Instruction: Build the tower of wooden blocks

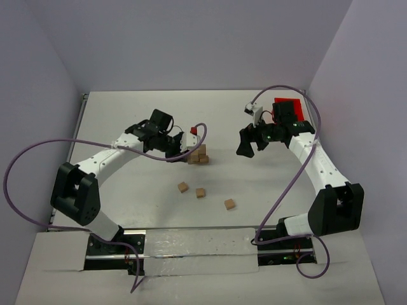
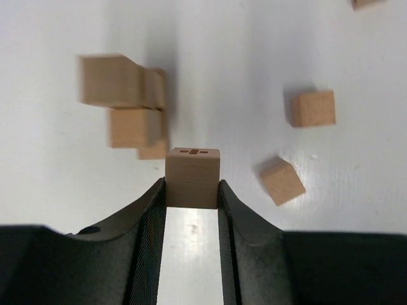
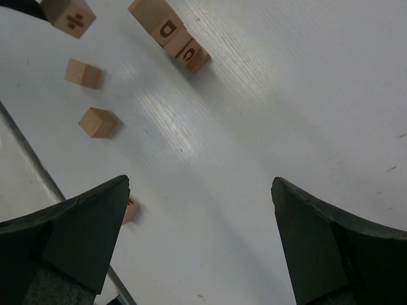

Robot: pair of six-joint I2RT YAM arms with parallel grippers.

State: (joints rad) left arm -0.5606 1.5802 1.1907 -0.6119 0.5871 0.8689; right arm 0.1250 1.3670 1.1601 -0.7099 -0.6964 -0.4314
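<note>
Inside left gripper point(image 2: 193, 188): marked wood block point(image 2: 193, 166), unclear overhead.

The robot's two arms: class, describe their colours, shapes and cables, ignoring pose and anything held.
The left arm and right arm have white tubular links and black joints. A purple cable loops along each. The left end effector and right end effector are black, with two broad curved fingers; the left's pads show mesh texture.

Three loose blocks point(image 1: 200, 192) on table point(image 1: 127, 121), before tower point(image 1: 200, 155)
</note>
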